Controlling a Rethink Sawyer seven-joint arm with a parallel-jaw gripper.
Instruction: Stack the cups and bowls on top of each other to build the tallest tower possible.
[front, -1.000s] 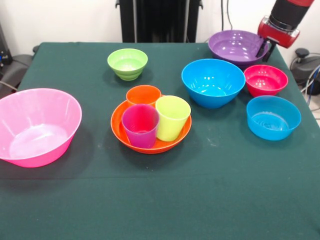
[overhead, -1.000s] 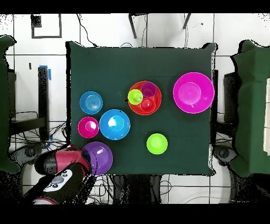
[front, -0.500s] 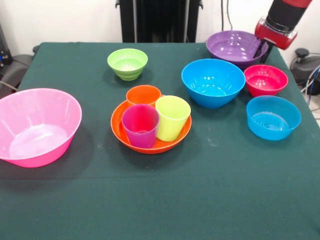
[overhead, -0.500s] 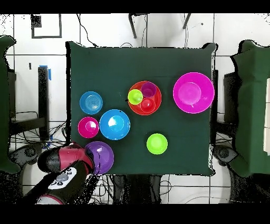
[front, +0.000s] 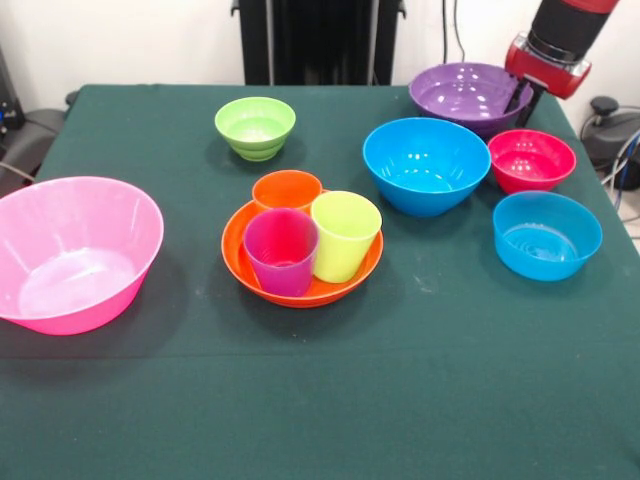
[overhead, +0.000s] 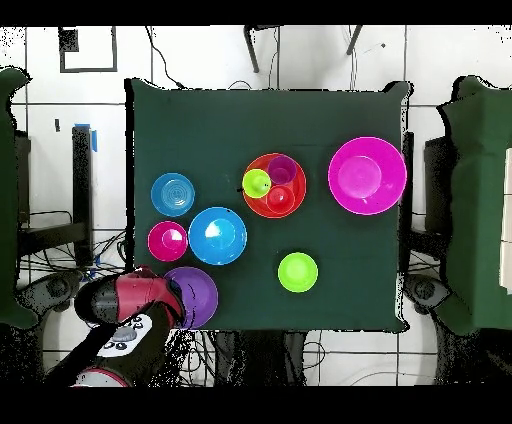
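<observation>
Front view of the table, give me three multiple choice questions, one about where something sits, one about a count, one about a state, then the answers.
1. Where do the three cups stand?
A. In the pink bowl
B. In the orange bowl
C. On the bare cloth

2. How many bowls are on the table?
A. Five
B. Six
C. Seven

3. How do the bowls lie?
A. All upright, unstacked
B. All upside down
C. Nested in one pile

Answers: 1 B, the cups stand upright inside the orange bowl. 2 C, counting the pink bowl and purple bowl among the seven. 3 A, every opening faces up and none nests in another.
</observation>
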